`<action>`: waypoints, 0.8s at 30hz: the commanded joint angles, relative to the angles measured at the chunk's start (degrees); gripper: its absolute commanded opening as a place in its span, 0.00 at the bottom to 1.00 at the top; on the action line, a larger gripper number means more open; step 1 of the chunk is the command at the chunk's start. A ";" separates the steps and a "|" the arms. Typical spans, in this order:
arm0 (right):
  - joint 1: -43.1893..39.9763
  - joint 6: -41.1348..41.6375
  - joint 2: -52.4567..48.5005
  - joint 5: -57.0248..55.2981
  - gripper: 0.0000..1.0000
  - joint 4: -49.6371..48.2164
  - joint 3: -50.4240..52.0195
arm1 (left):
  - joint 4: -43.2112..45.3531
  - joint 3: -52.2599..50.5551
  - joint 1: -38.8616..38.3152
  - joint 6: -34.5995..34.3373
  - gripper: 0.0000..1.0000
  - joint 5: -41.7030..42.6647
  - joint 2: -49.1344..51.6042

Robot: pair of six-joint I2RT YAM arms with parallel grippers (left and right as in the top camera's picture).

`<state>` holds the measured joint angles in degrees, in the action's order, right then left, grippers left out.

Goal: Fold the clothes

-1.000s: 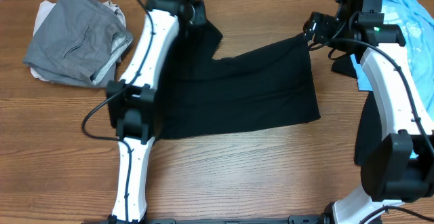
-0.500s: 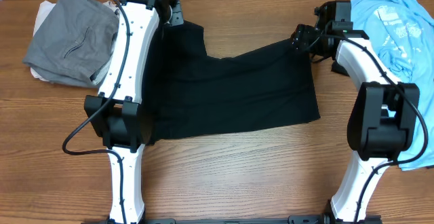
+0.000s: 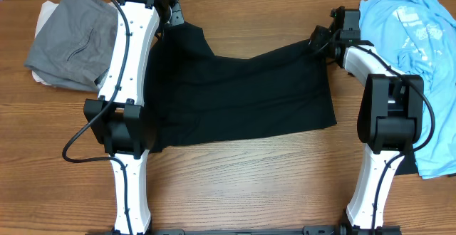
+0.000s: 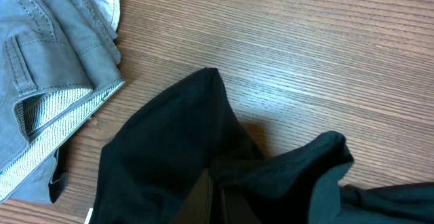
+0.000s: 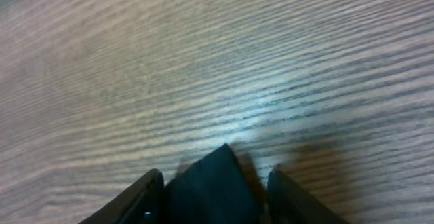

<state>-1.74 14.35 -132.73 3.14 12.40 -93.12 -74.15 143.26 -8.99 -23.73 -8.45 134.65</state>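
Note:
A black garment (image 3: 242,92) lies spread across the middle of the table. My left gripper (image 3: 174,16) is at its far left corner and is shut on a fold of the black cloth (image 4: 169,136), with the fingers (image 4: 214,197) pressed together. My right gripper (image 3: 320,38) is at the garment's far right corner. In the right wrist view its fingers (image 5: 213,187) stand apart, and the pointed black corner (image 5: 213,176) lies on the wood between them.
A pile of grey clothes (image 3: 75,39) sits at the far left and also shows in the left wrist view (image 4: 47,61). A light blue shirt (image 3: 413,35) lies along the right edge. Bare wood table (image 3: 249,185) runs along the front.
My left gripper has moved further left and up, pulling the garment's left corner with it. My right arm has swung in line with the table's right side, and its gripper has come down to the right corner.

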 commanded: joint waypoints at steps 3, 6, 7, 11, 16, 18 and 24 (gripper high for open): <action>0.17 0.70 -1.14 -1.14 0.30 -1.18 -0.85 | 0.33 -0.63 0.09 -1.31 0.04 -1.20 -0.72; 0.17 0.70 -1.14 -1.14 0.23 -1.62 -0.85 | 0.48 -0.63 0.09 -1.81 0.04 -1.27 -0.72; 0.17 0.72 -1.14 -1.16 0.18 -1.40 -0.85 | 0.31 -0.63 0.11 -1.81 0.04 -1.73 -0.72; 0.09 0.92 -0.68 -0.98 0.04 3.87 -3.10 | -0.09 -0.59 0.48 -1.86 0.04 -3.67 -0.74; 0.02 0.15 1.01 -0.11 0.04 18.84 -15.15 | -2.62 -0.48 1.60 -2.10 0.04 -0.50 -0.74; 0.00 -0.94 1.07 -0.09 0.04 25.29 -21.16 | -3.63 -0.48 1.62 -2.10 0.04 -0.52 -0.81; 0.00 -2.38 1.16 -0.09 0.04 45.88 -37.44 | -4.79 0.28 2.40 -2.08 0.04 -0.55 -3.21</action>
<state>-1.72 13.10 -133.01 3.16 53.63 -124.64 -78.52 143.06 -7.38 -25.02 -9.19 134.63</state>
